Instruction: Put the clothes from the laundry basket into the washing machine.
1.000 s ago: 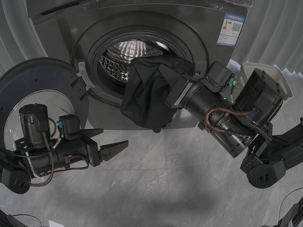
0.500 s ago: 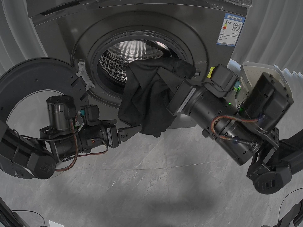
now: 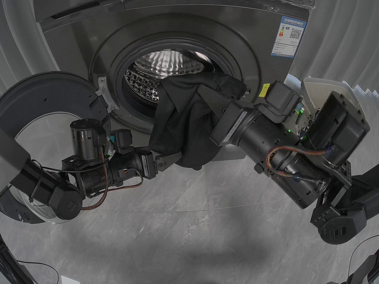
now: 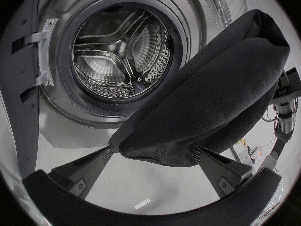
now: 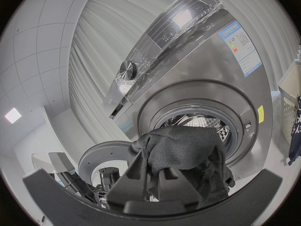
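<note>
Right hand [image 5: 153, 170]: pressed together on the black garment [image 3: 185, 115], pinching a bunched upper fold of it just in front of the washing machine [image 3: 252, 32] opening.
Left hand [image 4: 152, 149]: spread wide, low in front of the machine, with the garment's hanging lower edge between its two fingertips; the tips sat right at the fabric, not clamped on it.
Black garment: held up in the air, its top level with the right side of the door ring, the rest draped down across the lower rim of the opening and over the machine's front panel, clear of the floor [image 3: 197, 225].
Drum [image 4: 116, 60]: shiny perforated metal, visible behind and beside the garment, none of the cloth lying inside it.
Door [image 3: 43, 95]: swung fully open to the machine's left, behind the left arm.
Laundry basket [image 5: 290, 101]: pale, standing right of the machine behind the right arm, with a dark blue cloth [image 5: 294, 135] hanging over its side.
</note>
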